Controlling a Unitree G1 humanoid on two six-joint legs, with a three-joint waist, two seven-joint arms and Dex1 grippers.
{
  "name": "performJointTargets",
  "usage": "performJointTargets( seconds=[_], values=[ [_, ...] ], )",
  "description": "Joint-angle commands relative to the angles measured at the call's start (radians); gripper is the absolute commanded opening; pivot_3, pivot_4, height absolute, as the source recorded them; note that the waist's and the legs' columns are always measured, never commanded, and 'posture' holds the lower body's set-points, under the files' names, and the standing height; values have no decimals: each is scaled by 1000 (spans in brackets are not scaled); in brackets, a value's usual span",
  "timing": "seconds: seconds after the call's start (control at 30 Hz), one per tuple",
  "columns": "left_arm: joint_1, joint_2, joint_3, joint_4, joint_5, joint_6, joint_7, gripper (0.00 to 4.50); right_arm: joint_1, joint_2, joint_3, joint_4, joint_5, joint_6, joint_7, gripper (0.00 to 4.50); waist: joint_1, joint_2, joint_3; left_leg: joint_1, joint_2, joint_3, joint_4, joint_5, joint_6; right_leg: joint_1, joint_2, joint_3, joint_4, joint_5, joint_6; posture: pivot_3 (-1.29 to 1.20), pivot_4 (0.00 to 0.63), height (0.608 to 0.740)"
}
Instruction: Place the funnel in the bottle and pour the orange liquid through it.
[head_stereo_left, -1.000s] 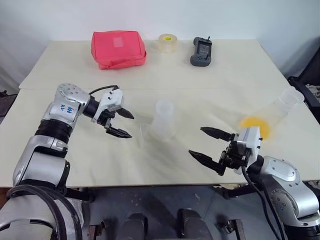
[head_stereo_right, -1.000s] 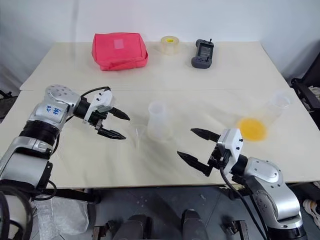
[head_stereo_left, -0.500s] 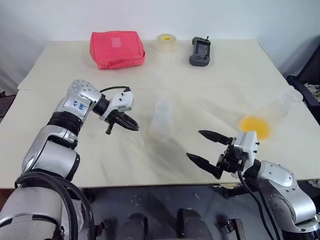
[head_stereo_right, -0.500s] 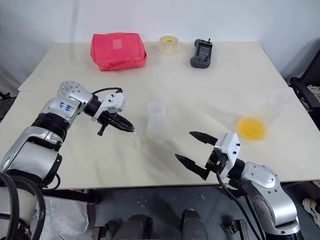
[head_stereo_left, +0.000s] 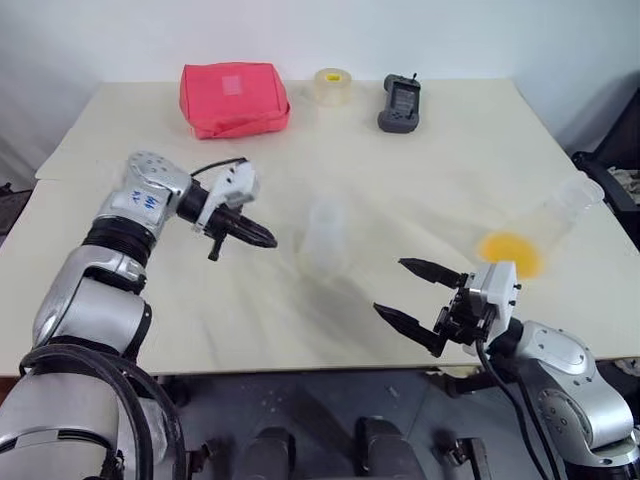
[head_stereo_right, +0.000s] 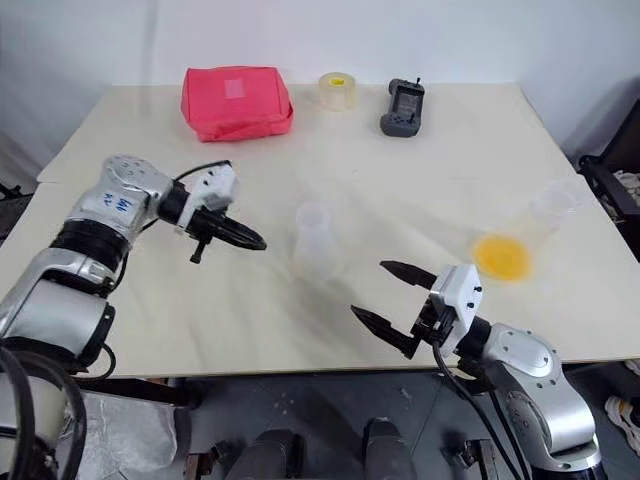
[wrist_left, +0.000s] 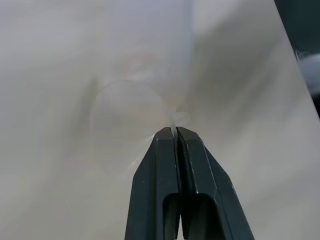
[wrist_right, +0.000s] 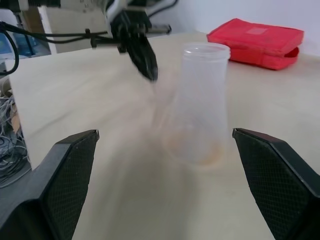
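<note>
Items as I read them from my station:

1. Left gripper (head_stereo_left: 270, 241): fingers pressed together, pinching the rim of the funnel (wrist_left: 125, 120). The funnel is faint. In the left wrist view it shows as a clear round shape just past the fingertips, with a thin sliver of its edge between them. The gripper is held above the table (head_stereo_left: 200, 310), near the bottle's left side and not touching it.
2. Bottle (head_stereo_left: 323, 235): clear, upright, mid-table, between the two grippers.
3. Orange liquid (head_stereo_left: 510, 250): a small pool in the bottom of a clear, wide-mouthed vessel (head_stereo_left: 568, 203). The vessel stands upright at the table's right edge, well apart from the bottle.
4. Right gripper (head_stereo_left: 390, 285): fingers spread wide, nothing between them, near the table's front edge and pointing towards the bottle.
5. Far side of the table, left to right: red pouch (head_stereo_left: 235, 97), tape roll (head_stereo_left: 334, 85), black handset (head_stereo_left: 400, 103).
</note>
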Motion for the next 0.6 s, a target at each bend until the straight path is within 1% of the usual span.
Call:
performJointTargets(
  seconds=[0.03,0.17,0.33,0.47,0.6],
  values=[
    [-13,40,76,-89,-58,87,-112,19,-26,-6,-44,-18,23,-16,-7,4500,0,0,0,0,0,0,0,0,0,0,0,0,0,0,0,0,150,740],
    [0,57,177,-162,-91,200,-107,19,-51,-6,-59,-19,48,2,-8,4500,1,0,0,0,4,0,0,0,0,0,0,0,0,0,0,0,150,740],
    [13,70,291,-258,-127,293,-61,19,-91,-5,-78,-21,85,13,-15,4500,1,0,0,0,4,0,0,0,0,0,0,0,0,0,0,0,150,740],
    [-5,16,372,-276,-147,276,-1,19,-127,-16,-84,-29,116,38,-16,4500,3,0,0,0,5,0,0,0,0,0,0,0,0,0,0,0,150,740],
    [-18,-38,390,-282,-116,239,12,19,-169,-33,-80,-26,122,55,-10,4500,5,0,0,0,4,0,1,0,0,0,-1,0,0,0,0,0,150,740]
  ],
)
